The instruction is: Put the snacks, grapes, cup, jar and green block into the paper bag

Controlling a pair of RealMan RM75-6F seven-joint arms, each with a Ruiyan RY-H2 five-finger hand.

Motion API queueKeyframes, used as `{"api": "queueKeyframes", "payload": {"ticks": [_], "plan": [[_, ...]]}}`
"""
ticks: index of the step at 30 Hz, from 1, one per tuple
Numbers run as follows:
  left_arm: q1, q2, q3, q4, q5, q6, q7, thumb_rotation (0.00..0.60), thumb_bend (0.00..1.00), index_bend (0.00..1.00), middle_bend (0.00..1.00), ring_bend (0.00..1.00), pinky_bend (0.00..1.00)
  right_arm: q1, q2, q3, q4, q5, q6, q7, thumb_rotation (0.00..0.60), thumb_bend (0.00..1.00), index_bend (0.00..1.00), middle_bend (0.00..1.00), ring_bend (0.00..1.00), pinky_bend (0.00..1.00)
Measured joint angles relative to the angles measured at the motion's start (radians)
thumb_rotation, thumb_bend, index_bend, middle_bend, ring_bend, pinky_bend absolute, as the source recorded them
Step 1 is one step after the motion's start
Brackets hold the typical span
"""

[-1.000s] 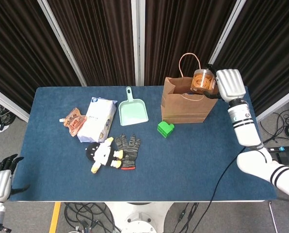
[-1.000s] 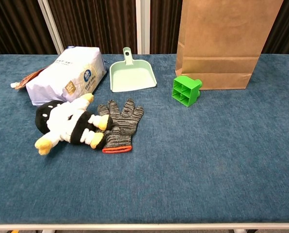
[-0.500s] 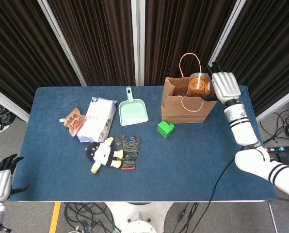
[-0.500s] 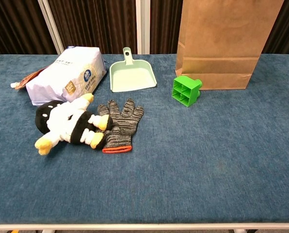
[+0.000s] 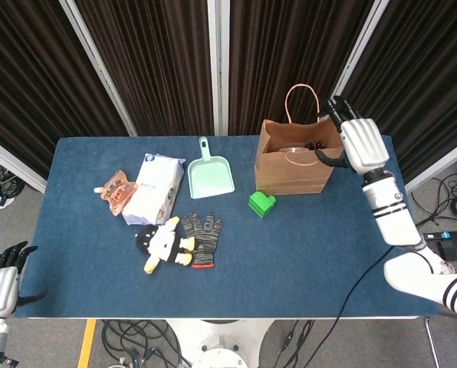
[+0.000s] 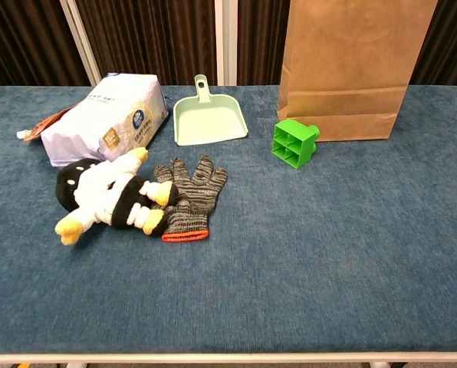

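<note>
Now that the jar has dropped out of sight, we can call that one delivered: half a second ago it sat in our right hand (image 5: pixel 356 142) over the mouth of the paper bag (image 5: pixel 294 165), and now only a pale rim and something dark show inside, too small for us to name. Our right hand hangs at the bag's right top edge, fingers loosely curled toward the opening with nothing in them. Our left hand (image 5: pixel 0 285) waits off the table's near left corner, fingers apart, holding nothing.

So what's left? The green block (image 6: pixel 294 142) lies on the table (image 6: pixel 336 253) just in front of the bag's lower left corner, near it but apart. From the chest view its gridded open face looks toward us, and a small stub sticks out toward the upper right. It's squat, no strong long axis. The snack packet (image 5: pixel 119 192) lies well apart at far left, angled. Grapes and cup we don't see outside.
</note>
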Motion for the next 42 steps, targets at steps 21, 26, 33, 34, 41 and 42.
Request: {"api": "queueKeyframes", "payload": {"ticks": [21, 26, 33, 34, 41, 42], "plan": [[0.002, -0.001, 0.004, -0.004, 0.006, 0.007, 0.0, 0.6, 0.05, 0.25, 0.2, 0.12, 0.15, -0.047, -0.038, -0.253, -0.093, -0.454, -0.006, -0.06, 0.6, 0.07, 0.08, 0.24, 0.06, 0.24], [0.005, -0.006, 0.006, 0.006, 0.003, 0.006, -0.009, 0.6, 0.05, 0.25, 0.2, 0.12, 0.15, 0.017, -0.106, -0.24, -0.059, -0.323, -0.187, -0.291, 0.6, 0.06, 0.04, 0.2, 0.02, 0.17], [0.012, -0.011, 0.008, 0.022, -0.003, 0.005, -0.025, 0.6, 0.05, 0.25, 0.2, 0.12, 0.15, 0.099, -0.264, -0.217, 0.083, -0.129, -0.305, -0.567, 0.6, 0.06, 0.04, 0.19, 0.01, 0.15], [0.013, -0.012, 0.008, 0.025, -0.005, 0.005, -0.028, 0.6, 0.05, 0.25, 0.2, 0.12, 0.15, 0.112, -0.293, -0.214, 0.115, -0.103, -0.316, -0.596, 0.6, 0.05, 0.04, 0.19, 0.01, 0.15], [0.015, -0.013, 0.006, 0.029, -0.01, 0.001, -0.035, 0.6, 0.05, 0.25, 0.2, 0.12, 0.15, 0.162, -0.43, -0.218, 0.271, -0.063, -0.332, -0.669, 0.6, 0.05, 0.03, 0.22, 0.01, 0.15], [0.015, -0.013, 0.005, 0.031, -0.011, 0.0, -0.036, 0.6, 0.05, 0.25, 0.2, 0.12, 0.15, 0.166, -0.443, -0.22, 0.289, -0.065, -0.33, -0.671, 0.6, 0.06, 0.03, 0.22, 0.01, 0.15]]}}
